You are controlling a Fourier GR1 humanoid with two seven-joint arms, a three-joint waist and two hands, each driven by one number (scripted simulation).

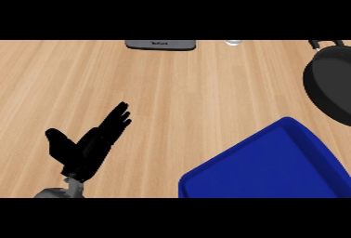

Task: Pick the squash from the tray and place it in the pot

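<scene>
1. Left hand (pixel 86 146): shows at the lower left of the head view, rising from a grey forearm (pixel 58 191) at the bottom edge. Fingers are straight and held side by side, pointing up and to the right; the thumb is spread out to the left. It holds nothing and touches no object.
2. Right hand: does not show in this view.
3. Tray (pixel 267 162): blue, with a raised rim, to the right of the left hand and a little lower, well apart from it. It runs out of view at the right and at the bottom. The part that shows is bare blue.
4. Squash: cannot be seen anywhere. It is not on the visible part of the tray, not in the visible part of the pot, not on the counter and not in the left hand. Where it is, I cannot tell.
5. Pot (pixel 332 83): black, at the right edge, up and far to the right of the hand, beyond the tray's far corner. Only its left part shows; a black handle sits at its top.
6. Grey flat object (pixel 160 44): at the top edge, up and right of the hand, far from it. It carries short dark lettering, too small to read.
7. Small clear object (pixel 234 42): just right of the grey object, cut off by the top edge.
8. Counter (pixel 178 107): light wood planks, grain running front to back.
</scene>
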